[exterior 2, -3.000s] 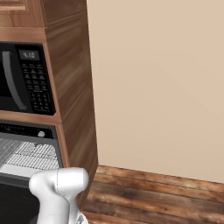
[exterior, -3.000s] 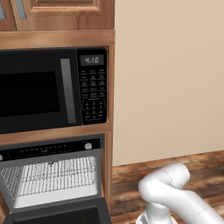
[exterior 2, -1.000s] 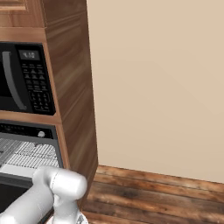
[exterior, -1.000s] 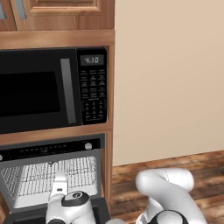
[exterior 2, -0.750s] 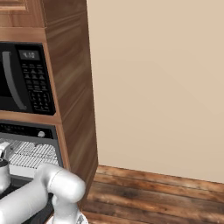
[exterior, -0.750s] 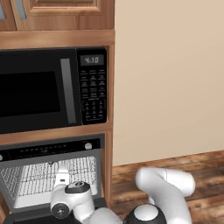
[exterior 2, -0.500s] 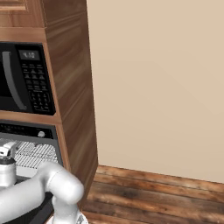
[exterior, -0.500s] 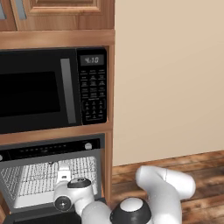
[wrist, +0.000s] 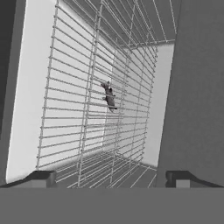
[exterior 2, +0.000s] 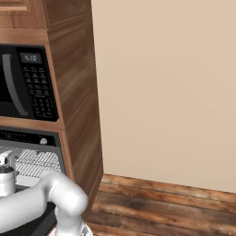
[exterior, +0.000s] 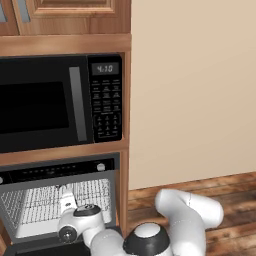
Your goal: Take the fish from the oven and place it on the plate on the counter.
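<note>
The oven (exterior: 50, 172) stands open below the microwave, its wire rack (exterior: 30, 207) showing inside the pale cavity. In the hand view the fish (wrist: 108, 96), small and dark grey, lies on the wire rack (wrist: 74, 113) some way ahead of my gripper (wrist: 110, 178). Both fingertips (wrist: 41, 177) stand far apart with nothing between them, so the gripper is open. My gripper (exterior: 65, 196) sits at the oven's mouth, pointing into it, and reaches the left edge of the right base view (exterior 2: 5, 160). The plate and the counter are out of view.
A black microwave (exterior: 55, 100) with a keypad sits right above the oven, in a wooden cabinet column (exterior 2: 76, 101). The oven's control strip with a round silver knob (exterior 2: 43, 141) runs over the opening. A beige wall (exterior: 200, 90) and wood floor (exterior 2: 161, 203) lie to the right.
My arm has swung left to the oven, and the hand has risen and moved forward to the oven opening. The gripper has stayed open.
</note>
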